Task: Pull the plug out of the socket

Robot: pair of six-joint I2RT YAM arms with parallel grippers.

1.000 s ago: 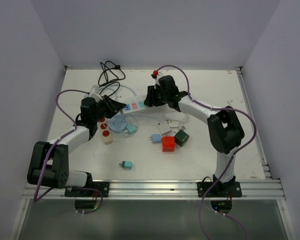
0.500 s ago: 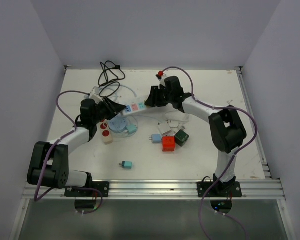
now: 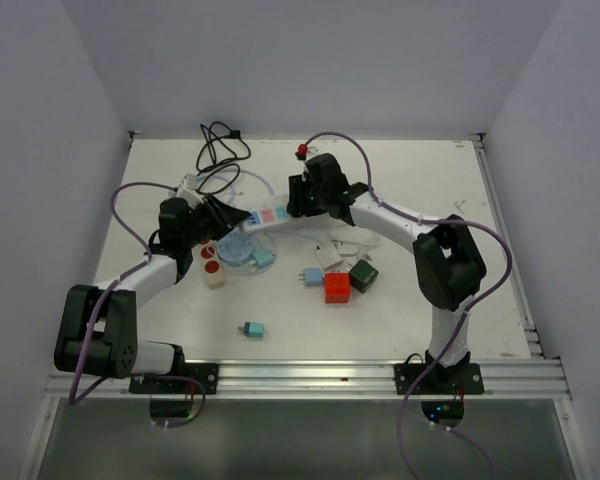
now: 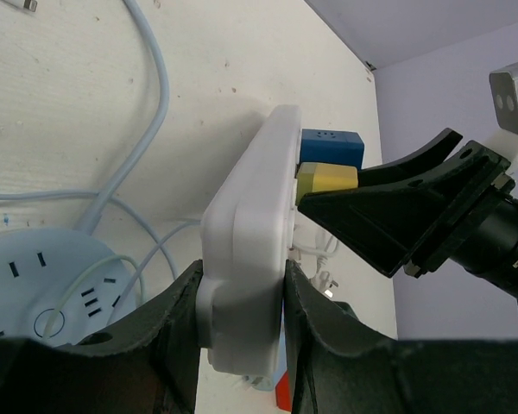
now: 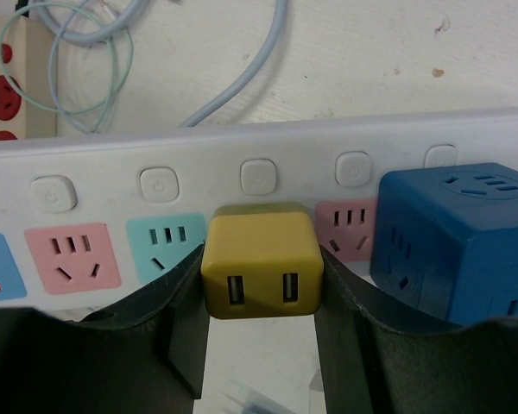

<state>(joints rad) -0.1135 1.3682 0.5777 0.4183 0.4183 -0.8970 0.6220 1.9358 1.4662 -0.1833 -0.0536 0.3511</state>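
Observation:
A white power strip [image 5: 190,155] with pink and teal sockets is held up above the table's middle [image 3: 265,215]. A yellow USB plug [image 5: 261,272] sits in one socket, next to a blue cube adapter [image 5: 457,241]. My right gripper [image 5: 261,297] is shut on the yellow plug, one finger on each side. My left gripper [image 4: 240,297] is shut on the strip's end [image 4: 246,250]. In the left wrist view the yellow plug [image 4: 326,178] and the blue cube [image 4: 332,145] stick out of the strip, with the right gripper's black fingers [image 4: 388,216] on the plug.
A round light blue socket hub [image 4: 43,285] and a beige strip with red sockets [image 3: 212,263] lie near the left arm. Loose adapters, red [image 3: 337,287], dark green [image 3: 363,275], light blue [image 3: 312,275] and teal [image 3: 252,329], lie in front. A black cable [image 3: 220,145] coils at the back.
My right gripper swung a little right, then back left along the strip, and now sits on the yellow plug. The left arm has held still on the strip.

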